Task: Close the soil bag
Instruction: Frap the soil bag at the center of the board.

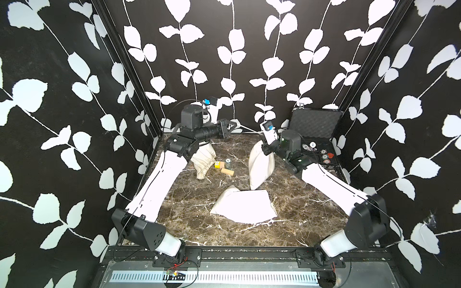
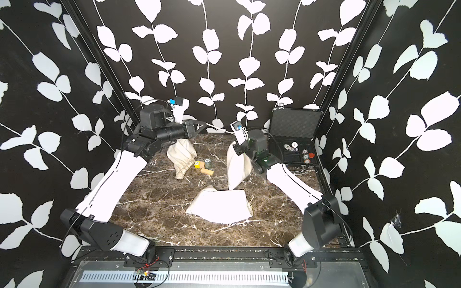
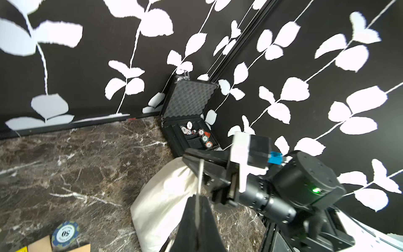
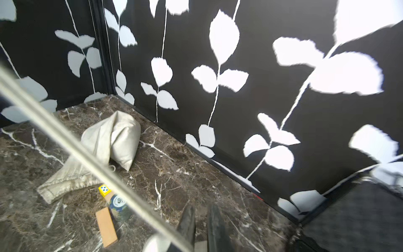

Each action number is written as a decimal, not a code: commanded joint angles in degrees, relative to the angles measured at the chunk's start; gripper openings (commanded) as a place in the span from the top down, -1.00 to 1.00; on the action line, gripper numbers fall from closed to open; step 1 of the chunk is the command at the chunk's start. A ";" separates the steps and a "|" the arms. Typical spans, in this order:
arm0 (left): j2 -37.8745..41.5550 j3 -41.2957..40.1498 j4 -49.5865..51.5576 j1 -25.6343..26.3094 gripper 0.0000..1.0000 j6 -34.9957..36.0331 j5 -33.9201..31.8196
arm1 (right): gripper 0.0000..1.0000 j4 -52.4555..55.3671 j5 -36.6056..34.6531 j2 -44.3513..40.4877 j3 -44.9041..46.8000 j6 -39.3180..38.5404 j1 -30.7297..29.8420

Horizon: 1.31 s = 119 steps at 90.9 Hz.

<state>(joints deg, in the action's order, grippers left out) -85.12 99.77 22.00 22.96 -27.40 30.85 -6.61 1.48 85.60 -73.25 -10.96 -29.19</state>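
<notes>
The soil bag (image 1: 259, 167), a plump cream cloth sack with a drawstring, hangs from the right pincer, lifted over the brown marble-patterned desk (image 1: 187, 224). It is just beside an open black foam-lined case (image 1: 311, 129) in the back right corner.

The closing looks well under way. A thin white drawstring cord (image 1: 247, 128) runs taut from the bag's top to the left pincer (image 1: 233, 126). In the left wrist view that pincer (image 3: 197, 197) is clamped tight on the cord (image 3: 200, 176). The bag narrows to a gathered neck, but the mouth itself is hidden under the right pincer (image 1: 262, 147), so whether it is fully cinched cannot be told. A last pull and letting go probably remain.

The right pincer sits at the bag's neck. In its own wrist view (image 4: 201, 209) the jaws stand close together with a slim gap showing bare marble. Whether they pinch cloth or cord cannot be told.

The left pincer hangs above the back edge near the middle, well apart from the bag and joined to it only by the cord.

A slack cream bag (image 1: 203, 162) lies back left, and a flat one (image 1: 244, 205) lies front centre.
</notes>
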 commanded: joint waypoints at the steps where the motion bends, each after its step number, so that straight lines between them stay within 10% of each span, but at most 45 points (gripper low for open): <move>1: 8.92 6.67 -10.81 -4.64 1.00 1.46 -4.66 | 0.68 15.23 -17.24 -2.80 0.12 -3.64 5.66; 92: 16.57 -21.18 -23.27 -11.44 1.00 -10.77 -8.18 | 0.56 21.65 -33.64 15.39 -2.39 -2.00 19.05; 119: 11.23 -25.39 -26.52 -11.69 1.00 -13.23 -4.03 | 0.78 15.34 -11.90 11.38 5.37 0.18 17.91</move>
<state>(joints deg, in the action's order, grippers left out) -76.62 72.64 7.51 15.59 -38.61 30.68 6.35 -7.64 100.53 -69.23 -13.61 -15.88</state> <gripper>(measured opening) 0.044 0.127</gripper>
